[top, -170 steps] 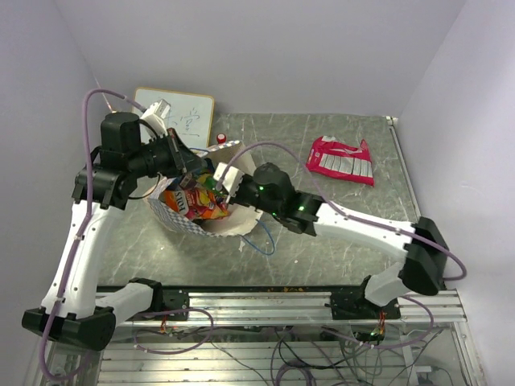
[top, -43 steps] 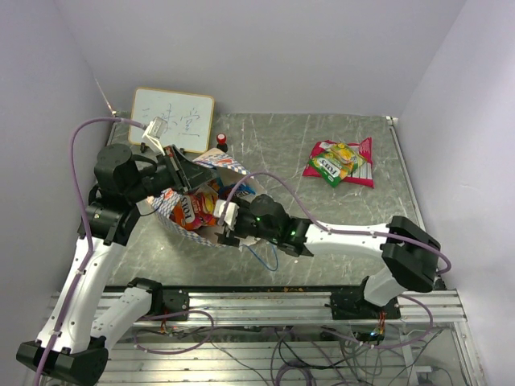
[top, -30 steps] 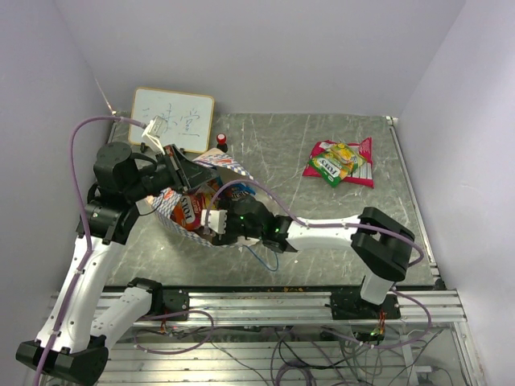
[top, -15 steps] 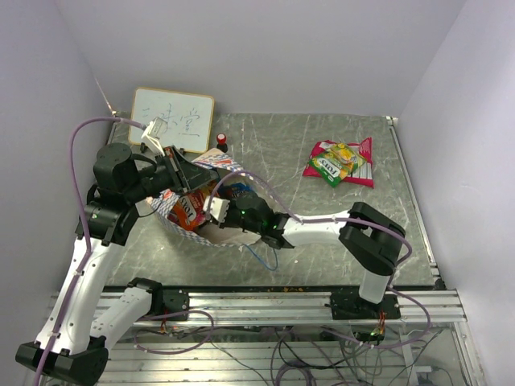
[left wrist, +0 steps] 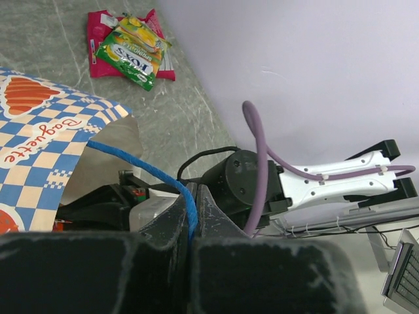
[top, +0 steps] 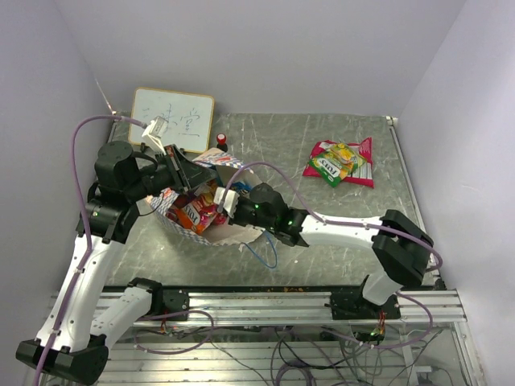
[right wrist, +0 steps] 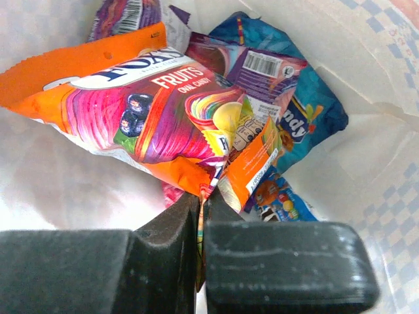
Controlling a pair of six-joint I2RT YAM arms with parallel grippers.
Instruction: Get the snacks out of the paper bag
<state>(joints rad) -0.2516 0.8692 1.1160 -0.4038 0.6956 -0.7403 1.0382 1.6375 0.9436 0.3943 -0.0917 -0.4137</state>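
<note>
The paper bag (top: 228, 235) lies on its side at the table's left, mouth toward the right arm. My left gripper (left wrist: 192, 196) is shut on the bag's blue cord handle (left wrist: 141, 167) and holds the mouth up. My right gripper (right wrist: 201, 199) is inside the bag, shut on the edge of an orange fruit-candy packet (right wrist: 131, 104), which also shows in the top view (top: 195, 211). Blue (right wrist: 308, 111) and purple (right wrist: 252, 65) packets lie behind it in the bag. A red packet (top: 358, 153) with a green one (top: 331, 167) on it lies on the table at the back right.
A framed whiteboard (top: 171, 119) leans on the back wall at the left. A small red-and-black knob (top: 221, 140) stands beside it. The bag's other blue cord (top: 261, 253) trails on the table in front of the bag.
My right gripper went deep into the bag and has drawn back a little toward its mouth, now shut on the orange packet. The left gripper kept hold of the handle.
</note>
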